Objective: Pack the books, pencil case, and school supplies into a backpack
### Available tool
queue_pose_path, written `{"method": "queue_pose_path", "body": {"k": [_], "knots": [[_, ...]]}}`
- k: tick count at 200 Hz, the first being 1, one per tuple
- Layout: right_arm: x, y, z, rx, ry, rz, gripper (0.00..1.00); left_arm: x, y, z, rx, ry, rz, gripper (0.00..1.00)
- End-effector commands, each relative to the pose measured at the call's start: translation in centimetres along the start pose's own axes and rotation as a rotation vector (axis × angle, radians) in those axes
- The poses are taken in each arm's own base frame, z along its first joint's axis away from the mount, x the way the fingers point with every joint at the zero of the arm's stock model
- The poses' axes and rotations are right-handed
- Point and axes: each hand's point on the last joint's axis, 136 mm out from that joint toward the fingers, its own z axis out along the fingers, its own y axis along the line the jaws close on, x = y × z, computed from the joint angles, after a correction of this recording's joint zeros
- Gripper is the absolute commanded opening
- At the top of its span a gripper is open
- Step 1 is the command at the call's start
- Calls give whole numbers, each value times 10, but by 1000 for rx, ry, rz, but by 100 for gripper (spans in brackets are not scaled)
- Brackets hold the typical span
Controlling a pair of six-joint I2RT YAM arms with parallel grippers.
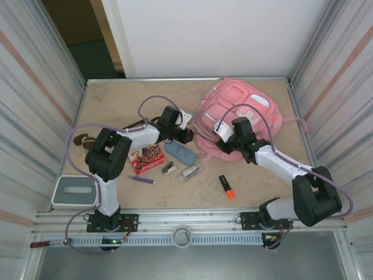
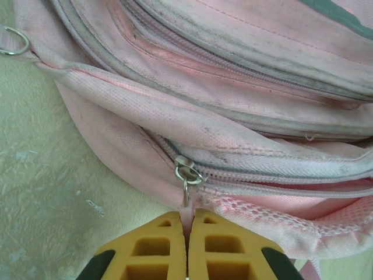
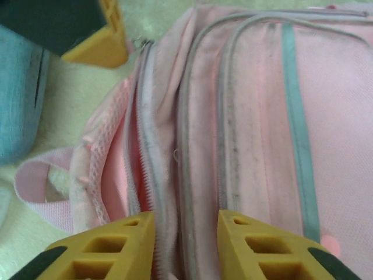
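Note:
The pink backpack (image 1: 242, 111) lies at the back right of the table. My left gripper (image 2: 187, 217) is shut on the pink pull tab of a zipper (image 2: 186, 170) at the backpack's left edge. My right gripper (image 3: 185, 224) stands open over the backpack's (image 3: 256, 116) zip seams, with a fold of fabric between its fingers. A red-and-white book (image 1: 147, 158), the blue-grey pencil case (image 1: 179, 153), a small stapler-like piece (image 1: 169, 168), a clear clip (image 1: 190, 171), a purple pen (image 1: 143, 179) and an orange highlighter (image 1: 227, 186) lie on the table in front.
A brown-and-white lump with a cord (image 1: 87, 142) lies at the left. A white and grey box (image 1: 74, 191) sits at the near left corner. Striped curtains close in both sides. A pink strap loop (image 3: 41, 186) lies beside the backpack.

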Motion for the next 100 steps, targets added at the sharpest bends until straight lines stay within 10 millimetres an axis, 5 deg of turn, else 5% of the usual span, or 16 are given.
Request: {"method": "queue_pose_path", "body": {"k": [1,64,86,100], "knots": [[-16,13,-5,-89,-66,110,46,-21,-29,-24,53,-56,22,0],[-41,17,22,-144,-67,147,60,-29,-55,-39,101,-85,56,0],[-45,15,35,-145,-45,126,58,-27,-57,-39,101,-81,59,0],[-42,15,43,-149,-16,111,49,-27,-57,-40,97,-83,62,0]]}}
